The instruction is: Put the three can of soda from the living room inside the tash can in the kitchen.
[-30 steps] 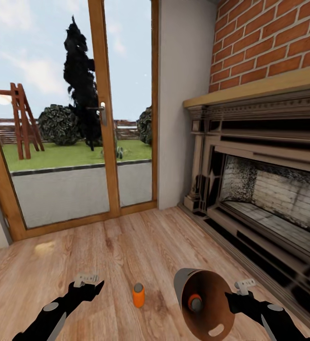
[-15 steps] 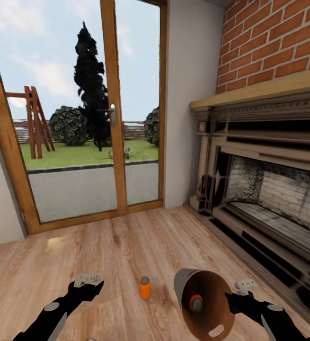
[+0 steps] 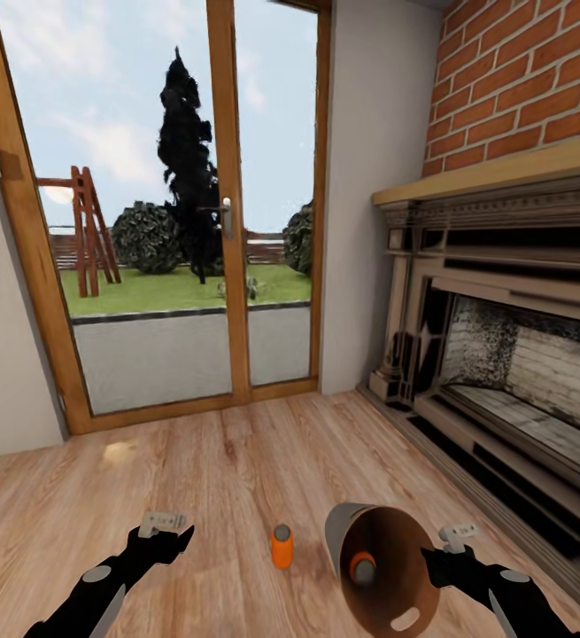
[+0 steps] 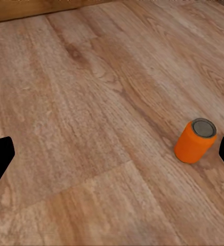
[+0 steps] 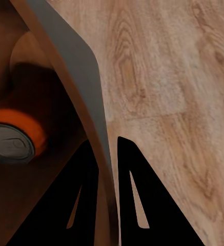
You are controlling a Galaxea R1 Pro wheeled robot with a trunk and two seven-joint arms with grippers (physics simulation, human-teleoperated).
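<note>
Living room floor — can and bin
Orange can [image 3: 282,546] stands upright beside tilted trash can [image 3: 347,530] — held by right gripper [image 3: 440,560].

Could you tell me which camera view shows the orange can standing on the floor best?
The left wrist view: the can stands large, upright and unobstructed. The head view shows it small, beside the bin.

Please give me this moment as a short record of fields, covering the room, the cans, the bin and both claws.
room: living room, fireplace, glass doors
floor can: orange, upright on plank floor, between the arms
bin: tipped, mouth facing the camera
bin contents: one orange can
right claw: shut on bin rim
left claw: open, empty
</note>
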